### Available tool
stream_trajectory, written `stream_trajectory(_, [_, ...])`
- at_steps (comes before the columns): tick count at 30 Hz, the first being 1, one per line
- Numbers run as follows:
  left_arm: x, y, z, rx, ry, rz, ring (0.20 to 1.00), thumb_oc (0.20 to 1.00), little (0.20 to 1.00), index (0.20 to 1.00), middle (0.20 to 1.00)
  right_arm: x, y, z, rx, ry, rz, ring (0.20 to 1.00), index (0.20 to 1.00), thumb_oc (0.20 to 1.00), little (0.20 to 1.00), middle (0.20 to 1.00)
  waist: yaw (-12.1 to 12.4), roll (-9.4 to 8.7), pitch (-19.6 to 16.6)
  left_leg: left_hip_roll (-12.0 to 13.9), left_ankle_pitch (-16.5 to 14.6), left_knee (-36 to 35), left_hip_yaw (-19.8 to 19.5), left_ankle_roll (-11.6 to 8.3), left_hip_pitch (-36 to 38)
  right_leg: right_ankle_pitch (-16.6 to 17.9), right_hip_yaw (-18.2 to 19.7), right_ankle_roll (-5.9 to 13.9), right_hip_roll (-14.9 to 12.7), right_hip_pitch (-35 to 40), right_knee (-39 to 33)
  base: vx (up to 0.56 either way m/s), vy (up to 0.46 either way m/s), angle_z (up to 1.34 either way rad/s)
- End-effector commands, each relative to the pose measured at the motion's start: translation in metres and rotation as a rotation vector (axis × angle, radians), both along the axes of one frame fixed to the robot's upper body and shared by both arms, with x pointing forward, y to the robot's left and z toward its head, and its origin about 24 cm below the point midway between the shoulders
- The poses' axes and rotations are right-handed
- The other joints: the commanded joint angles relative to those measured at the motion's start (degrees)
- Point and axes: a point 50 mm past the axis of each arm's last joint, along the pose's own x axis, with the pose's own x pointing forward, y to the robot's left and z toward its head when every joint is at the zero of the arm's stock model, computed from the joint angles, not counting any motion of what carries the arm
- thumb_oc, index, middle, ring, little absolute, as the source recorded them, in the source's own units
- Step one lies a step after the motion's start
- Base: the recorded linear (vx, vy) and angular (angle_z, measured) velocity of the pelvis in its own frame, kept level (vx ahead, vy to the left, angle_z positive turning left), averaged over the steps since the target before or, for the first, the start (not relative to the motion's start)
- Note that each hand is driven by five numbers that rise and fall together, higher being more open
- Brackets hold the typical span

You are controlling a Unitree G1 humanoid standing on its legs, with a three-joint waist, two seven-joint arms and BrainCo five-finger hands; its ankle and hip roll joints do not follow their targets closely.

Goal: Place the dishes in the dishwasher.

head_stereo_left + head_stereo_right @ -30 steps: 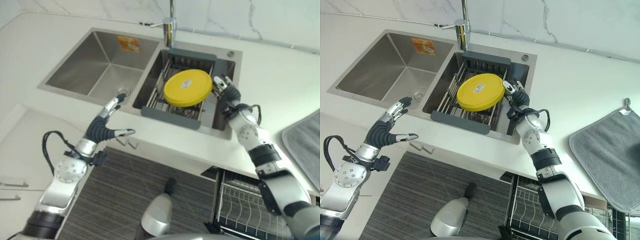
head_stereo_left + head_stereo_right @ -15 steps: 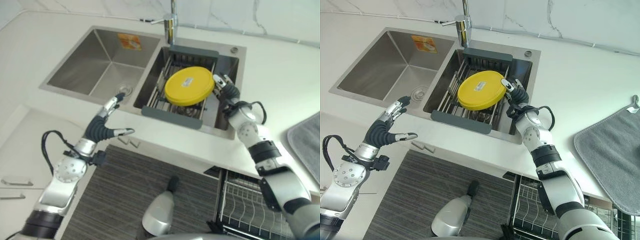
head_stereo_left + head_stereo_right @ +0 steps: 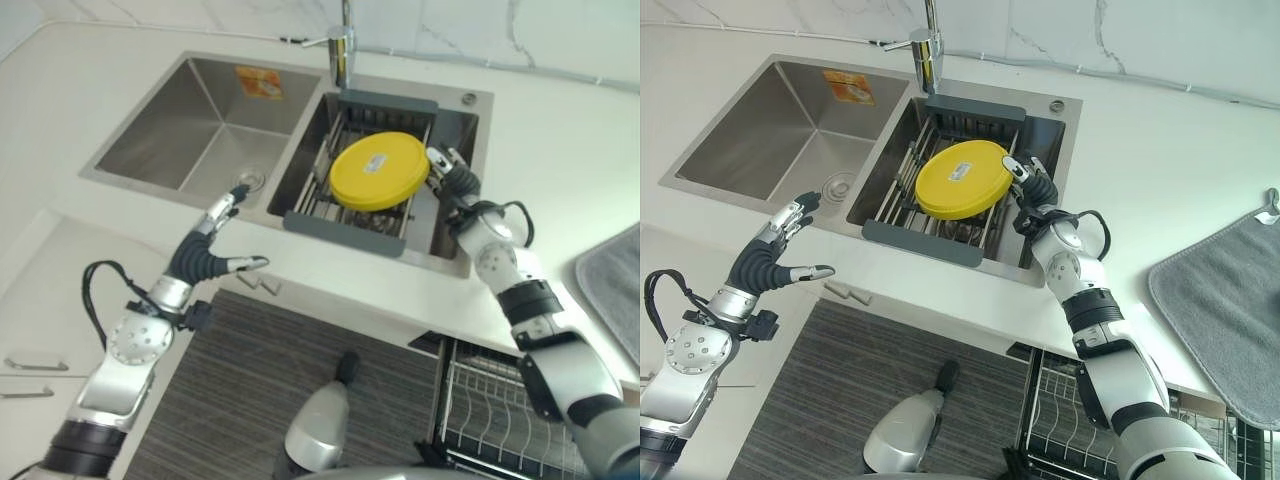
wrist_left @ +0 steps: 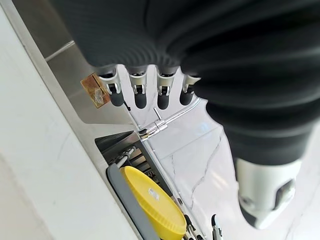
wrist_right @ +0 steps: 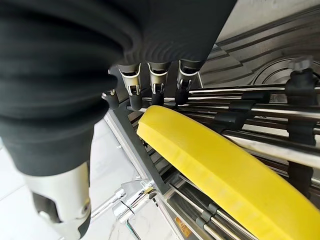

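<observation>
A round yellow plate (image 3: pixel 378 170) lies tilted on a metal drying rack (image 3: pixel 345 222) set in the right sink basin. My right hand (image 3: pixel 455 180) is at the plate's right rim. In the right wrist view its fingers (image 5: pixel 155 82) reach out straight just over the plate's edge (image 5: pixel 220 170), with the thumb apart and nothing clasped. My left hand (image 3: pixel 205 250) hovers open over the counter's front edge, near the left basin, holding nothing. The dishwasher's wire rack (image 3: pixel 1060 430) is pulled out below the counter at the lower right.
The left sink basin (image 3: pixel 190 140) holds no dishes. A faucet (image 3: pixel 342 45) stands behind the rack. A grey towel (image 3: pixel 1230 310) lies on the counter at the right. A dark striped mat (image 3: pixel 300 370) covers the floor in front.
The whole picture has shifted slightly, so the camera moved. The right hand stays at the plate's right rim and the left hand holds its place.
</observation>
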Motion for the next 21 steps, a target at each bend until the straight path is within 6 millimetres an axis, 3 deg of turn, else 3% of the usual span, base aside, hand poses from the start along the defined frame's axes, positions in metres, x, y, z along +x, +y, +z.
stream_trajectory(1, [0.003, -0.003, 0.013, -0.033, -0.068, -0.045, 1.0, 1.0, 1.0, 1.0, 1.0, 0.003, 0.003, 0.021, -0.008, -0.079, 0.047, 1.0, 1.0, 1.0, 1.0, 1.0, 1.65, 1.37, -1.24, -0.89, -1.3, -2.81, -3.57, 1.11, 2.0, 1.32, 4.52, -0.22, -3.72, -4.8, 9.61, 0.0, 0.0, 0.0])
stream_trajectory(21, [0.003, -0.01, 0.002, -0.036, -0.037, -0.026, 1.0, 1.0, 1.0, 1.0, 1.0, -0.011, 0.028, 0.022, -0.065, -0.091, 0.034, 1.0, 1.0, 1.0, 1.0, 1.0, -0.47, 0.8, -2.67, -0.08, -1.71, -2.81, -1.3, 0.7, 3.17, 1.47, 5.65, -0.23, -2.86, -3.99, 8.19, -0.01, -0.001, -0.01])
